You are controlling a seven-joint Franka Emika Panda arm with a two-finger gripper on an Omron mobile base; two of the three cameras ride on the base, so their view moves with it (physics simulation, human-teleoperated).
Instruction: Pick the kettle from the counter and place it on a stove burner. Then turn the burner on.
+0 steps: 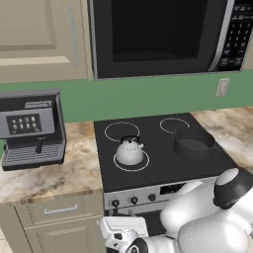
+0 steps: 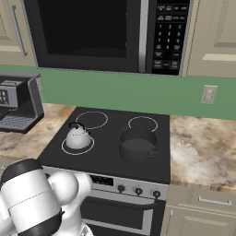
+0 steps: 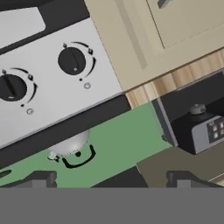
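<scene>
Left base view: kettle (image 1: 130, 150) sitting upright on the front-left burner (image 1: 131, 162) of the black cooktop (image 1: 158, 148), dark pot (image 1: 193, 145) on the front-right one, two rear rings bare. Coffee machine (image 1: 32, 129) parked on the bench (image 1: 74, 170) to the left, microwave (image 1: 163, 34) hanging above, row of knobs (image 1: 133, 200) along the stove's front panel. White arm folded low at the bottom right, hand (image 1: 123, 232) down in front of the stove below the knobs. Right base view: same layout from the other side, kettle (image 2: 77, 136) inside its ring (image 2: 77, 145), pot (image 2: 138, 145) just right of it, apart from it, more bench (image 2: 203, 147) stretching to the right with a wall outlet (image 2: 209, 94) above. Hand view, rolled over: two knobs (image 3: 72, 60) on the silver panel up close, kettle (image 3: 70, 146) peeking past the cooktop edge, coffee machine (image 3: 203, 129) off to the right. Fingers (image 3: 107, 179) spread wide apart, released, nothing between them.
</scene>
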